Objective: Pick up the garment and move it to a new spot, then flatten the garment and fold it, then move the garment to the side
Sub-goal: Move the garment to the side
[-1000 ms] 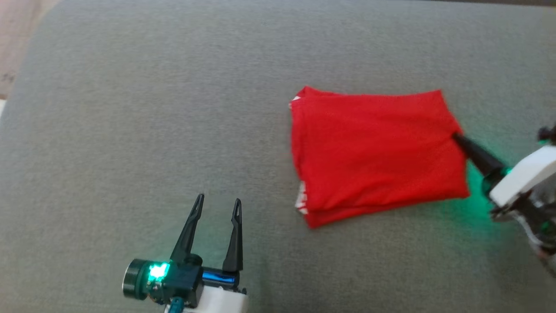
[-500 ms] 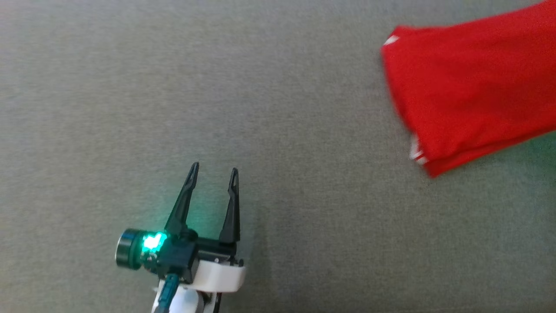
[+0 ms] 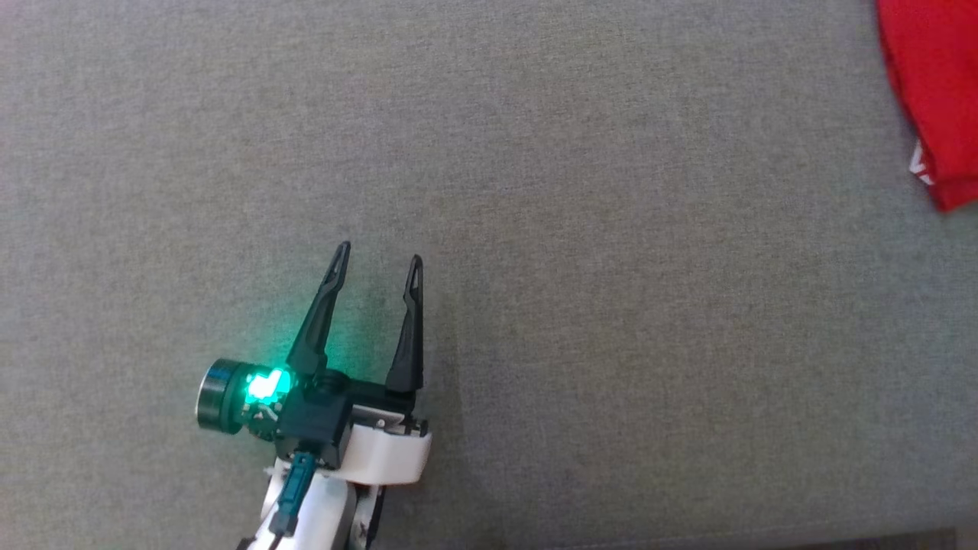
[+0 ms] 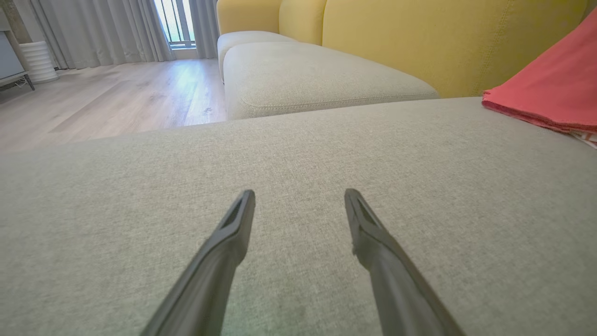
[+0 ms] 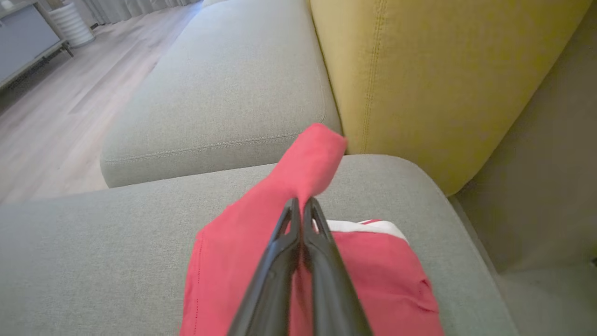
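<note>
With my right claw (image 5: pixel 301 203) pinched shut on the folded red garment (image 5: pixel 233 261), which lies at two o'clock on the grey sofa cushion (image 3: pixel 611 305), and my left claw (image 3: pixel 378 256) wide and empty, I judge I'm moving it aside; next I must lower and release gently

The cushion (image 3: pixel 611 305) lies bare and flat around the left gripper (image 3: pixel 380 253), whose jaws stand apart with nothing between them, so there is free room ahead and to both sides. The one thing on it is the garment (image 3: pixel 936 92), well apart at the far right. In the left wrist view the yellow backrest (image 4: pixel 419 42) rises like a wall beyond the cushion, with a second cushion (image 4: pixel 317 74) and open floor (image 4: pixel 116 98) to its left. The right gripper (image 5: pixel 301 203), clamped on the garment, has the backrest near ahead and a grey side wall (image 5: pixel 536 186) closing off the right.
</note>
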